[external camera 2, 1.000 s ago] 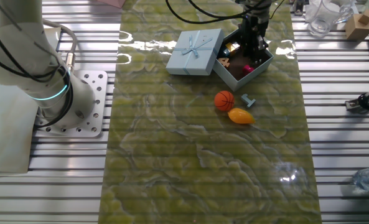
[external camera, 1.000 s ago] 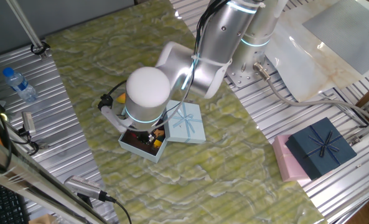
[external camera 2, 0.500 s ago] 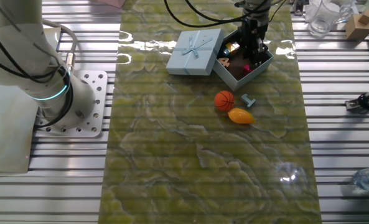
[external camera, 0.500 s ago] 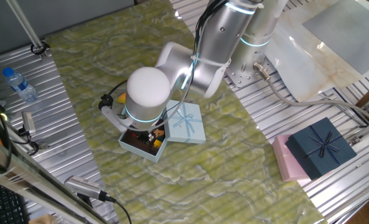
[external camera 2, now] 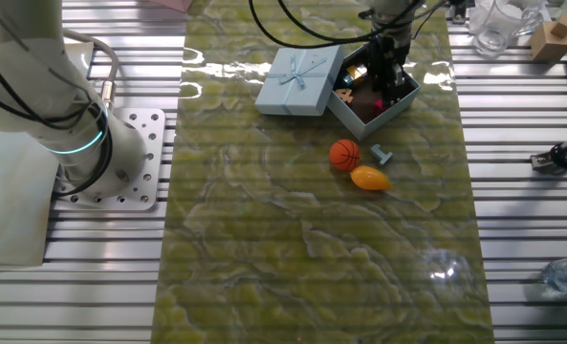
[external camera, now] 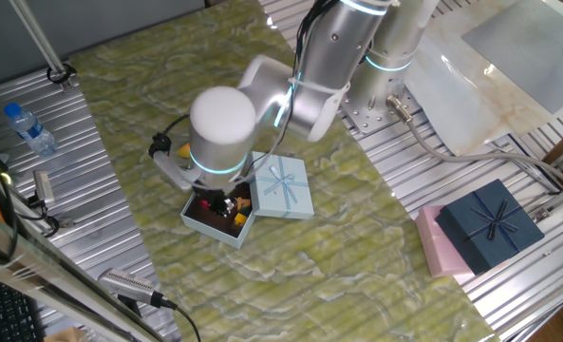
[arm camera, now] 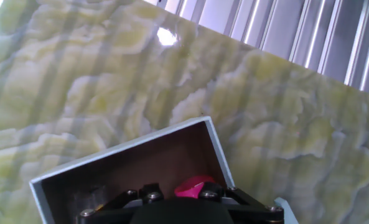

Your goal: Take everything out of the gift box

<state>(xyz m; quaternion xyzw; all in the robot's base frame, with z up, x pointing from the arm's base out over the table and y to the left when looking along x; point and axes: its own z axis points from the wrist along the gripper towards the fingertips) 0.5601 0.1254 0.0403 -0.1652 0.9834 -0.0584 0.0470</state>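
The claw [external camera 2: 382, 84] hung inside the gift box [external camera 2: 398, 102], partly open at the magenta piece [arm camera: 193, 185], to lift it out toward the ball [external camera 2: 344, 154].

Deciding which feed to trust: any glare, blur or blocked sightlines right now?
Hand view: sharp, a glare spot on the table, gripper housing hides the fingertips. One fixed view: the arm's white joint covers much of the gift box. Other fixed view: box partly hidden by the gripper, glare along the far edge.

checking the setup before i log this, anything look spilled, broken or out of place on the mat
Nothing looks damaged or spilled. The lid lies beside the open gift box, and the basketball, mango-like fruit and a small blue piece lie close together on the mat.
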